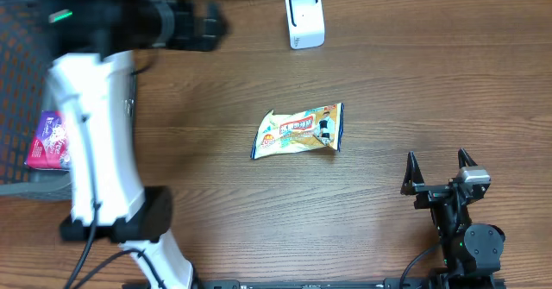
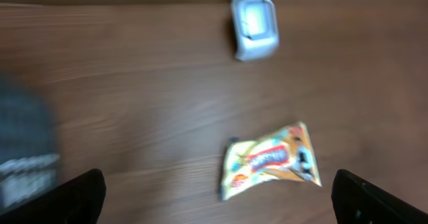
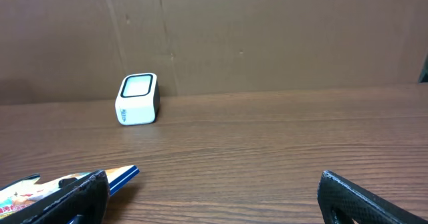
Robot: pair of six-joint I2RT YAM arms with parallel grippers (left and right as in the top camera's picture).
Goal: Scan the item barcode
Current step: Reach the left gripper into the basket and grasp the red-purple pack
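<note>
The item, a yellow snack packet [image 1: 299, 131] with a blue end, lies flat in the middle of the wooden table. A white barcode scanner [image 1: 304, 19] stands at the far edge behind it. My left gripper [image 1: 214, 23] hovers high over the far left, well clear of both. Its blurred wrist view shows the fingers [image 2: 80, 197] spread wide with nothing between them, and the packet [image 2: 267, 160] and scanner [image 2: 254, 25] below. My right gripper [image 1: 436, 158] rests open near the front right, empty. Its own view has the packet's corner [image 3: 120, 176] by the left finger and the scanner [image 3: 138, 99] ahead.
A dark mesh basket [image 1: 17, 82] stands at the left edge with a pink-purple packet [image 1: 47, 141] inside, partly behind my white left arm [image 1: 95, 134]. A brown cardboard wall [image 3: 267, 37] closes the table's far side.
</note>
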